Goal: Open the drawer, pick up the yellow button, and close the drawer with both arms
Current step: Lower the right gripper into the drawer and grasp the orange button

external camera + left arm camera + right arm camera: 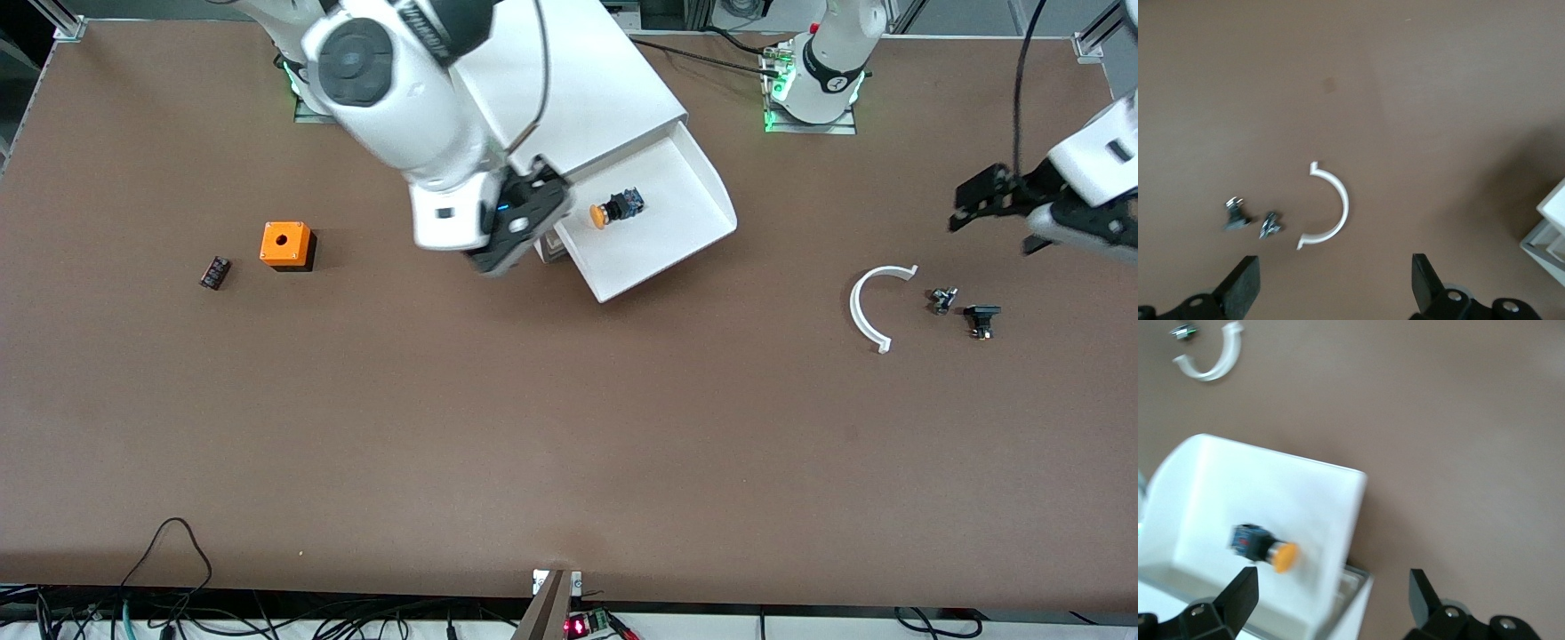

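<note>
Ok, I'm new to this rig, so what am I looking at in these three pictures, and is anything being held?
One picture looks down on the table from a high camera facing two white robot arms. The other two come from cameras on each arm's wrist, looking past the black gripper fingers.

The white cabinet has its top drawer pulled out, and the button with the orange cap lies in it. The right gripper hangs open at the drawer's edge, holding nothing. The left gripper hangs open over the left arm's end of the table, above a white curved piece and two small dark parts.

Toward the right arm's end sit an orange cube and a small dark block.
</note>
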### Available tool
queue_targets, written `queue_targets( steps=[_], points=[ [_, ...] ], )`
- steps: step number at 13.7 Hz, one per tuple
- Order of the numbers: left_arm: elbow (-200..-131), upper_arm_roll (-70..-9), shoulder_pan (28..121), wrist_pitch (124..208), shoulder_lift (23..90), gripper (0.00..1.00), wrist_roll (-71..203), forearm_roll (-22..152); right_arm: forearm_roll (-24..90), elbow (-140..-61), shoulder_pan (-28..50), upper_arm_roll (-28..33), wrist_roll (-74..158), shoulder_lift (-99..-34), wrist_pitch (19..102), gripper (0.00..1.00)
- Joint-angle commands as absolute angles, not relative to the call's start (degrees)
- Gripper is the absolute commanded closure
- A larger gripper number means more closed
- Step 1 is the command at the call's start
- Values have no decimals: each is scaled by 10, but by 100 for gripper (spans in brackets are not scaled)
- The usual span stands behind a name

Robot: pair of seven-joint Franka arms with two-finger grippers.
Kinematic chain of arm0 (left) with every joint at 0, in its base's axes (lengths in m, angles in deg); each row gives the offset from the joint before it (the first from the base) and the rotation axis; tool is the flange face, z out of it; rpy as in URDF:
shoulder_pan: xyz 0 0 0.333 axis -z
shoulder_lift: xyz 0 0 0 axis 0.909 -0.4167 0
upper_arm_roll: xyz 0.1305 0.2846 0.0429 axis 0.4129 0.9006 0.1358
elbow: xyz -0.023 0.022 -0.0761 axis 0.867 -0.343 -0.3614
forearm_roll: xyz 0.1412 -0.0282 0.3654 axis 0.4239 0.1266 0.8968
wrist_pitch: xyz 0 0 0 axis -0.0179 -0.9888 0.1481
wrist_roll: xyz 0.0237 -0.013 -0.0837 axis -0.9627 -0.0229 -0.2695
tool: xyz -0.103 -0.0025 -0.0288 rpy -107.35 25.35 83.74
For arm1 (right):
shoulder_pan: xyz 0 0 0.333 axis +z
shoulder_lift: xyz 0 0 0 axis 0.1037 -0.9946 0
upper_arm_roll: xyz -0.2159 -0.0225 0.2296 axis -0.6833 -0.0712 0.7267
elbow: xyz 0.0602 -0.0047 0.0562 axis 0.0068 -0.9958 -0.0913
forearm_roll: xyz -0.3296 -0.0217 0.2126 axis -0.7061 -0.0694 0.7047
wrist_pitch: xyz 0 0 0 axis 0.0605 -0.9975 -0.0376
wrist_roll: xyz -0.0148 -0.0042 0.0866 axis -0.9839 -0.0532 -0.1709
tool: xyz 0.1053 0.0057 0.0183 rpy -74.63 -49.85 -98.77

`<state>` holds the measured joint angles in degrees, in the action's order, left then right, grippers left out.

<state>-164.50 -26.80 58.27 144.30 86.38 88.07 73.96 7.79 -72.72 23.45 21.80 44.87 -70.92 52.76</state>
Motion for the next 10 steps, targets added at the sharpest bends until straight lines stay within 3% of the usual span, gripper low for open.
queue_targets(
  steps=[1, 10],
  points=[
    [-1623, -268, 589, 1421, 854, 0, 840, 787, 59, -677, 231, 266, 547, -753, 523, 0],
    [-1626, -265, 588, 1422, 854, 0, 802, 785, 15, -638, 281, 271, 839, -821, 522, 0]
  ],
)
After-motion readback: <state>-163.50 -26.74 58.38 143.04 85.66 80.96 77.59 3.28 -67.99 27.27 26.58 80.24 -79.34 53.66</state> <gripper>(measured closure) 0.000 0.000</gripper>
